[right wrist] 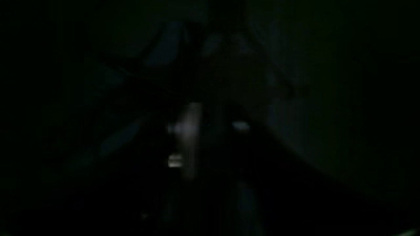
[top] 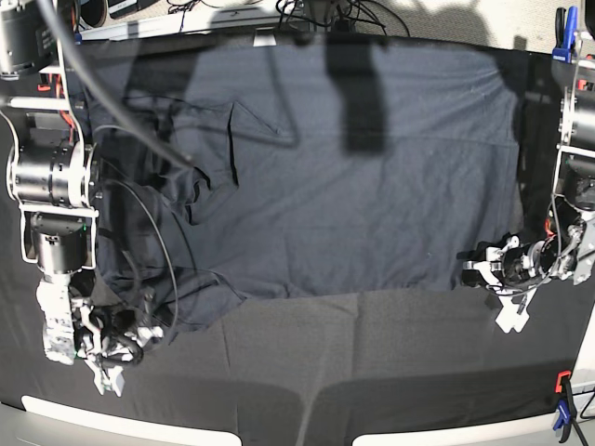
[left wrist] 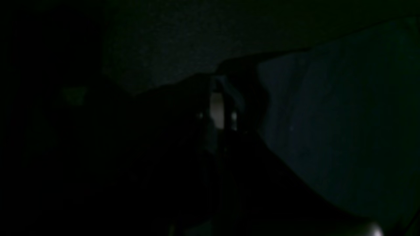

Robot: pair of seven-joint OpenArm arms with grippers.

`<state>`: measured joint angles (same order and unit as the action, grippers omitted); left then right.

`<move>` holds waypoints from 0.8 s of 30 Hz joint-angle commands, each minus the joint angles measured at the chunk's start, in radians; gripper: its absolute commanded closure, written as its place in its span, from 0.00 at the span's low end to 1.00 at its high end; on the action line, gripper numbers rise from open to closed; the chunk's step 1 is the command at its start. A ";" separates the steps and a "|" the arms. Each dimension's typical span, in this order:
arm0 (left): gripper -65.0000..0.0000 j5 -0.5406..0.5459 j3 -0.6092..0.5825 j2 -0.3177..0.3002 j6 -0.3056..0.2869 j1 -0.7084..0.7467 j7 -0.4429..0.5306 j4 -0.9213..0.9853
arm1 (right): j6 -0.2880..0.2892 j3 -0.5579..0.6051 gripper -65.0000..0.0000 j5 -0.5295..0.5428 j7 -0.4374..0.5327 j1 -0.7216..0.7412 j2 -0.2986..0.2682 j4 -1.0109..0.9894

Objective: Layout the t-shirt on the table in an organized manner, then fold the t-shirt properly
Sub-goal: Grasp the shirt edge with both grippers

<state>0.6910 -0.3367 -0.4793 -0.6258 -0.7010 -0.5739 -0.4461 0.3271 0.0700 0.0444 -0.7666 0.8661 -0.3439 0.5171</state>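
My shirt (top: 316, 177) lies spread across the far half of the desk (top: 372, 362), mostly flat, its long near edge running across the middle. It reaches close to the far edge. On the side of my right arm the cloth is bunched and rumpled, with folds and a creased flap.

My right jaws (top: 102, 358) are raised near the desk's near corner on that side, at the crumpled corner of the shirt; dark cloth lies around them, but whether they grip it or how wide they stand I cannot tell. The right wrist view is almost black, only a pale blurred shape showing.

My left jaws (top: 479, 265) point at the shirt's opposite near corner, by the other side edge of the desk, right at the cloth's edge. In the left wrist view they (left wrist: 220, 111) look narrow, with the shirt (left wrist: 334, 124) just beside them; whether cloth is pinched I cannot tell.

Blue and red clamps (top: 561, 409) sit at the desk's corner.
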 commanded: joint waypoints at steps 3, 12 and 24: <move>1.00 0.016 0.003 -0.011 -0.004 -0.032 0.021 -0.017 | 0.016 -0.003 0.53 -0.036 0.045 0.030 -0.010 0.015; 1.00 0.016 0.003 -0.011 -0.003 -0.030 0.017 -0.017 | -0.044 -0.003 0.53 -0.045 0.079 -0.016 -0.018 -0.014; 1.00 0.016 0.003 -0.011 -0.004 -0.030 0.013 -0.017 | -0.039 -0.003 0.69 -0.045 0.095 -0.043 0.011 -0.084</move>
<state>0.6914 -0.3367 -0.4793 -0.6254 -0.6952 -0.5766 -0.4461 0.2920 0.0700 -0.0002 -0.6876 0.7837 -0.3252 0.4213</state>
